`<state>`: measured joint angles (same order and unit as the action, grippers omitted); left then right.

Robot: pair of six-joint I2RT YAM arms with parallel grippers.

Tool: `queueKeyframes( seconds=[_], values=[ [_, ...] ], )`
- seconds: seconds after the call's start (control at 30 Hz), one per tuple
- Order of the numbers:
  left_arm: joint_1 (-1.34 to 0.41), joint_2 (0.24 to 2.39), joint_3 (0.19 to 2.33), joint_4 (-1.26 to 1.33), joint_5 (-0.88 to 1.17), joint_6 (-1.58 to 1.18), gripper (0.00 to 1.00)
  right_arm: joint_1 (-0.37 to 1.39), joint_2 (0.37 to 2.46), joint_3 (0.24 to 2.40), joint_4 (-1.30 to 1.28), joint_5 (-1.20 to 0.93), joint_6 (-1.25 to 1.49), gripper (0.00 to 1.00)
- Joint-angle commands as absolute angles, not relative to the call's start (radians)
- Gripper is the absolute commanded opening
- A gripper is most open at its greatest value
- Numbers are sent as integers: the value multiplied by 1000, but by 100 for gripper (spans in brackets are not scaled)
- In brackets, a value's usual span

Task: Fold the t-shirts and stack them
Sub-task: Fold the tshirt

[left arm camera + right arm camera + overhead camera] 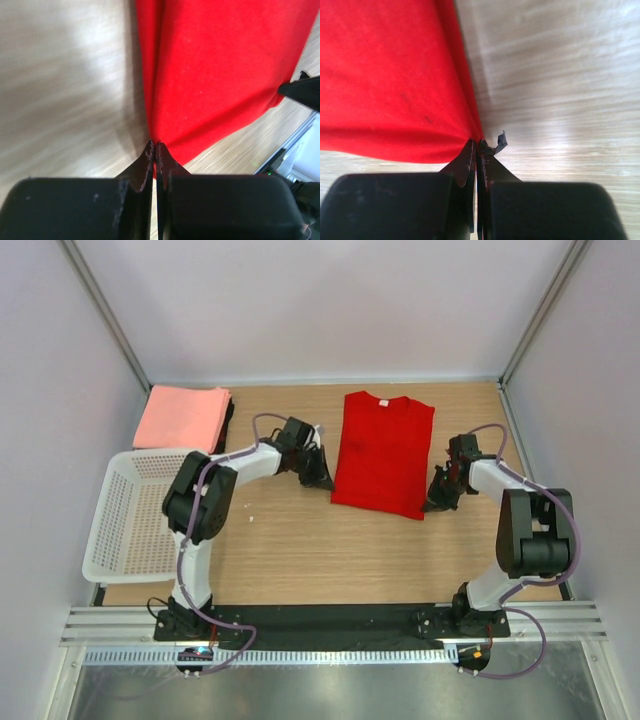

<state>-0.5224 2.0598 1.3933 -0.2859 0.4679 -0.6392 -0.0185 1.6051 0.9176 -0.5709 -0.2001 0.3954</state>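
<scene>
A bright red t-shirt (382, 452) lies on the wooden table, its sleeves folded in, collar at the far end. My left gripper (322, 480) is shut on the shirt's near left corner (156, 150). My right gripper (434, 504) is shut on the shirt's near right corner (475, 137). A salmon-pink folded t-shirt (181, 417) lies at the back left on top of a dark one (229, 412), of which only an edge shows.
A white plastic mesh basket (128, 512) stands at the left edge of the table, beside my left arm. Grey walls close the table in at the back and on both sides.
</scene>
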Motion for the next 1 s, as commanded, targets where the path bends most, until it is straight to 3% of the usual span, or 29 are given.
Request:
queueKeyframes(
  seconds=[0.0,0.4,0.47,0.6,0.97],
  values=[
    [-532,1977,1295,-239,427,-673,0,-14,1560,884,-552,-209,411,1],
    [-589,1818,1096,-144,364,-732,1,0,1505,828,-538,-224,419,1],
    [-589,1806,1074,-141,353,-750,8,0,1497,828,-545,-229,417,1],
    [-584,1769,1086,-159,287,-729,36,0,1486,834,-551,-248,416,10],
    [-522,2006,1452,-221,382,-548,38,0,1465,831,-529,-284,439,27]
  ],
)
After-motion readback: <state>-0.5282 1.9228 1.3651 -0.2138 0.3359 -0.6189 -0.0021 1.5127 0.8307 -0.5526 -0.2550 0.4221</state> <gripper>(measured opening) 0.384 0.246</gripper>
